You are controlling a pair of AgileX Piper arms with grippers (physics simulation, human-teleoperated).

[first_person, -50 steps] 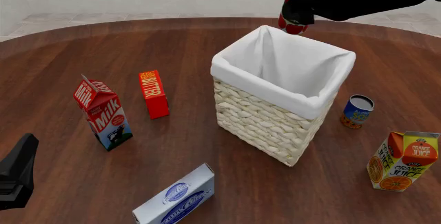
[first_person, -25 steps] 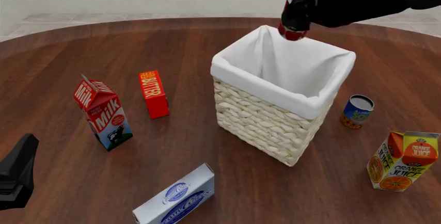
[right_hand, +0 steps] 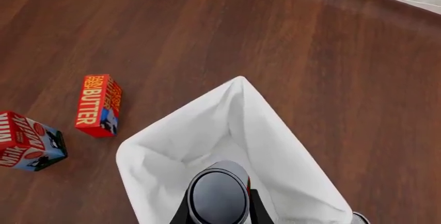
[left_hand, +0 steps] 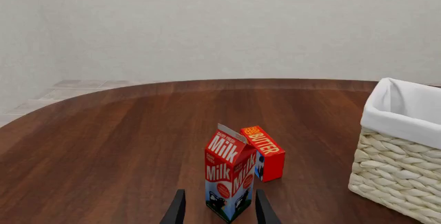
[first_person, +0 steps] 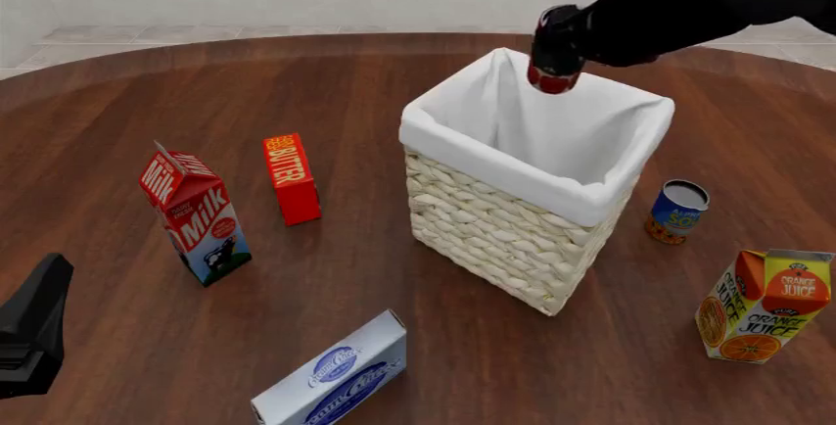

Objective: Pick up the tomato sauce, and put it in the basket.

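One can matters: the tomato sauce (first_person: 554,56), clamped in the right gripper (first_person: 565,43), has drifted from beyond the far rim to over the basket (first_person: 523,239) mouth, near its 12 o'clock corner, so release looks close. At 8 o'clock the left gripper (left_hand: 218,211) idles, parted around nothing. Dark wooden table (first_person: 327,278), pale wall (left_hand: 220,22) behind.

The tomato sauce (first_person: 554,65) is held above the basket (first_person: 523,239), over its far corner; the milk carton (first_person: 195,214) and butter box (first_person: 292,177) are placed to the basket's left.
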